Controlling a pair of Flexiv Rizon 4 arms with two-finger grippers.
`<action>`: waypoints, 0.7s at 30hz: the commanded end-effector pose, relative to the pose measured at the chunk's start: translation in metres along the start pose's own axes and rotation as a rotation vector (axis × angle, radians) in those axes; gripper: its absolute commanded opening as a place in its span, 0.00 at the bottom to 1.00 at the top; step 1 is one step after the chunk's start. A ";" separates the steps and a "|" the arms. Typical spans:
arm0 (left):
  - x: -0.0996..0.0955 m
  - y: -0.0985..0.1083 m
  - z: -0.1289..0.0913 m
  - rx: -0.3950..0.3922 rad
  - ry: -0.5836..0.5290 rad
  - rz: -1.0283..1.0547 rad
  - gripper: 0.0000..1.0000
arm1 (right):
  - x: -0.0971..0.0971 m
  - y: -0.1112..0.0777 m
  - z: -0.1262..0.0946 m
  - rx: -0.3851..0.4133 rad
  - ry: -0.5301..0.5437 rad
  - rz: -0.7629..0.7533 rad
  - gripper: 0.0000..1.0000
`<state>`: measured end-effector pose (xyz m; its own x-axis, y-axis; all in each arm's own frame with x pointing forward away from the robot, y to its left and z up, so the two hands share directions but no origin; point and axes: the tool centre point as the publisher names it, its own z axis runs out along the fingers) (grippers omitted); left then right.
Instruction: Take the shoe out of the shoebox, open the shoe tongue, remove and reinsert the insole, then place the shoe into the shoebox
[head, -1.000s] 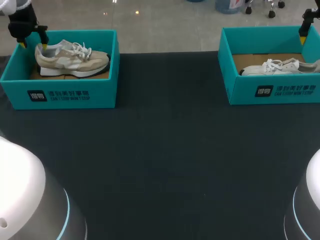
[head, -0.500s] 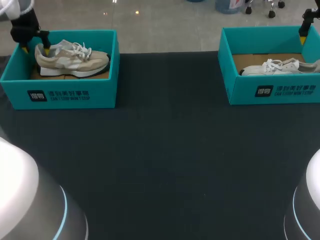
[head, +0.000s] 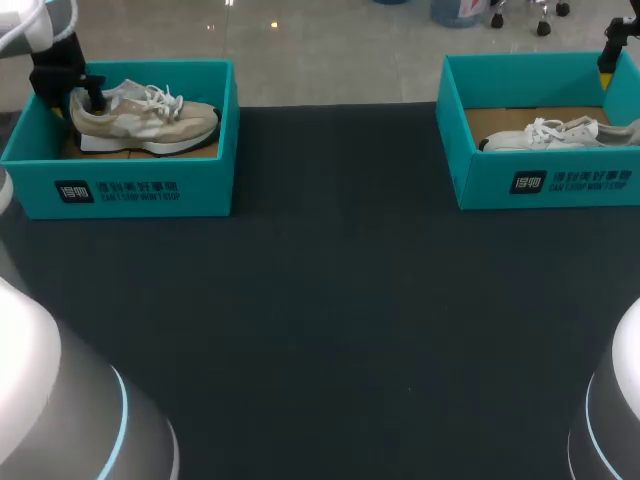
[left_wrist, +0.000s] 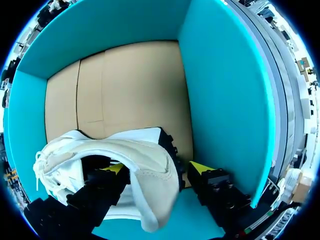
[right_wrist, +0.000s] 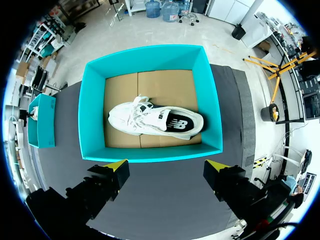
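Jaws straddling shoe (left_wrist: 148, 172) heel, spread (left arm (head: 55, 68))

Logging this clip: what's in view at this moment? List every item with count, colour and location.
shoeboxes: 2, teal, open-topped, one at the table's far left, one at the far right
cardboard liners: 2, brown, one on each box floor
beige shoe: 1, beige and white with white laces, in the left box
white shoe: 1, white with a black inside, in the right box
table: 1, black, under both boxes
left gripper: 1, black with yellow tips, open, astride the beige shoe's heel, one finger inside the shoe, one behind it
right gripper: 1, black with yellow tips, open, above the table with the right box ahead of it
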<state>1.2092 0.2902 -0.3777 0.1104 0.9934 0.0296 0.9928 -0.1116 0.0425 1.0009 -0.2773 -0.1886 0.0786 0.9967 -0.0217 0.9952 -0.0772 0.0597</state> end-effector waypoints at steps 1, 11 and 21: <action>0.002 0.006 0.012 0.010 -0.003 -0.001 0.75 | 0.000 0.000 0.000 -0.001 0.001 0.000 1.00; 0.004 0.003 0.022 0.037 0.004 -0.008 0.33 | 0.000 0.000 0.000 -0.001 0.001 0.000 1.00; 0.012 0.001 0.014 0.038 0.011 -0.019 0.00 | 0.000 0.000 0.000 -0.001 0.001 0.000 1.00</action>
<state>1.2062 0.3001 -0.3927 0.0914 0.9948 0.0439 0.9954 -0.0926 0.0251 1.0009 -0.2773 -0.1886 0.0787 0.9967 -0.0217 0.9952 -0.0773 0.0598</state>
